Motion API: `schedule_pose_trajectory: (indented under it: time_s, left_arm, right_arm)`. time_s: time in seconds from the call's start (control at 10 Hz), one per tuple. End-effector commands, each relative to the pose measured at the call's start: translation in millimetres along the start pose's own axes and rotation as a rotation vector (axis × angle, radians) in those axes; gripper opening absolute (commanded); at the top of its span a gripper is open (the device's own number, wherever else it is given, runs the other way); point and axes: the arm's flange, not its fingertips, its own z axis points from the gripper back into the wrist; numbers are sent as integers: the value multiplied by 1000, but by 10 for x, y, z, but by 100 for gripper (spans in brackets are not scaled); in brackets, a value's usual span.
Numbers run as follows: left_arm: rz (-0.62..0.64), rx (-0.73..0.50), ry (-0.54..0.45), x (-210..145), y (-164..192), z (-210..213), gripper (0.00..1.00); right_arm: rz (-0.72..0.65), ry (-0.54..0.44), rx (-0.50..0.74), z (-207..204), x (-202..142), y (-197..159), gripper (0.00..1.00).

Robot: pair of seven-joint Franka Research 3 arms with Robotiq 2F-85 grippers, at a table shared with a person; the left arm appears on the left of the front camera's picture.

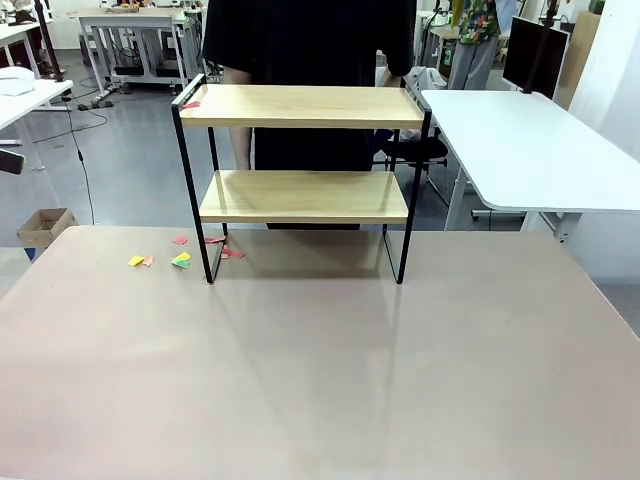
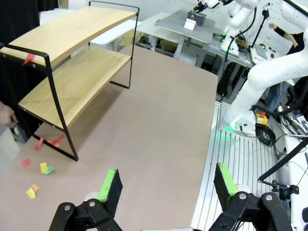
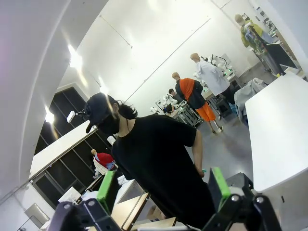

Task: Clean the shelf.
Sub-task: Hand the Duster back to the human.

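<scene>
Both my left tool (image 2: 166,185) and right tool (image 3: 161,187) gape, released, while the shelf (image 1: 305,170) looks light, stiff and tippy, best steadied by its thin black frame.

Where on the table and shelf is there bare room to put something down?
The tabletop in front of the shelf is bare, and so is the stretch right of its right legs. Both boards look free apart from a red scrap at the top board's left end. Paper scraps crowd the shelf's left legs.
</scene>
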Motion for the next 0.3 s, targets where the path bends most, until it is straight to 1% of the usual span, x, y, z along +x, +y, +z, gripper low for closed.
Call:
schedule_pose_trajectory:
  time_s: [0.0,0.2]
  left_arm:
    - [-18,-8,-25,20,10,-7,100]
    - [-18,-8,-25,20,10,-7,100]
  right_arm:
    - [-7,-12,-4,-14,-9,19,100]
    - [-7,-12,-4,-14,-9,19,100]
